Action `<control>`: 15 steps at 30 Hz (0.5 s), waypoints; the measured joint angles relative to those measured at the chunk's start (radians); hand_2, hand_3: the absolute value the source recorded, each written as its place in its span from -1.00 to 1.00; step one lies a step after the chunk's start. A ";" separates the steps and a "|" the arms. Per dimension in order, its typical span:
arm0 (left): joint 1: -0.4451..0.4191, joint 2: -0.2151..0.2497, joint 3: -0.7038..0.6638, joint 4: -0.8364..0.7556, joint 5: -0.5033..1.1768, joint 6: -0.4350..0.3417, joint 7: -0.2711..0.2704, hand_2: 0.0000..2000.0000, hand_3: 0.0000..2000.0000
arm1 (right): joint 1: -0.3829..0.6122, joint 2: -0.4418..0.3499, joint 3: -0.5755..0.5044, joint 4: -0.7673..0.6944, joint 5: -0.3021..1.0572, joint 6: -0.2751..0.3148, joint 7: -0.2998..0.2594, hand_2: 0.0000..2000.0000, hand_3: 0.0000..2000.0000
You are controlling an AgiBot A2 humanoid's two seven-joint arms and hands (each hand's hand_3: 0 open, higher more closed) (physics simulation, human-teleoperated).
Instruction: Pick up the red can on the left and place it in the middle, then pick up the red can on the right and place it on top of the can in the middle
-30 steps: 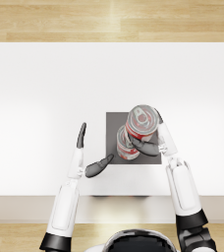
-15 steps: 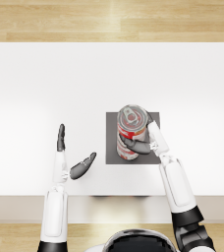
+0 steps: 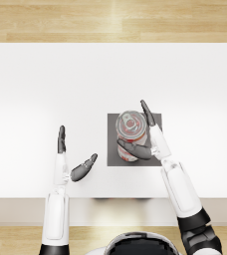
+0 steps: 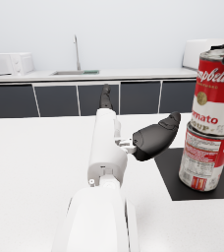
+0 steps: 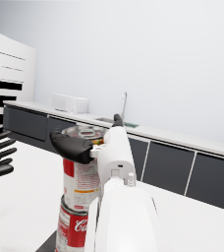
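Two red soup cans stand stacked on a dark square mat point(image 3: 113, 149) in the middle of the white table. The lower can point(image 3: 128, 154) stands upright on the mat. The upper can point(image 3: 130, 125) sits on top of it, shifted slightly to one side, as the left wrist view shows with the upper can point(image 4: 217, 93) over the lower can point(image 4: 205, 157). My right hand point(image 3: 149, 137) grips the upper can, thumb on its near side and fingers along its right side. In the right wrist view the thumb of my right hand point(image 5: 92, 145) crosses the upper can point(image 5: 82, 187). My left hand point(image 3: 68, 159) is open, well left of the mat.
The white table point(image 3: 46, 89) spreads wide on all sides; its front edge runs just below my hands. A wooden floor lies beyond the far edge. Kitchen counters with a sink and a microwave point(image 4: 8, 63) show in the background.
My right hand has carried the upper can left and down over the lower can. My left hand has drawn away to the left, clear of the mat.
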 measured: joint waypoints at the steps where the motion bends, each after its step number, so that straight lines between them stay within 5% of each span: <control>1: 0.000 0.001 0.000 -0.002 0.000 0.000 0.000 -1.00 -1.00 | 0.001 0.009 -0.006 0.010 0.001 0.010 0.000 -1.00 -1.00; 15: -0.006 0.015 0.007 -0.027 0.000 0.000 0.000 -1.00 -1.00 | 0.005 -0.024 -0.139 0.206 0.001 0.001 0.000 -1.00 -1.00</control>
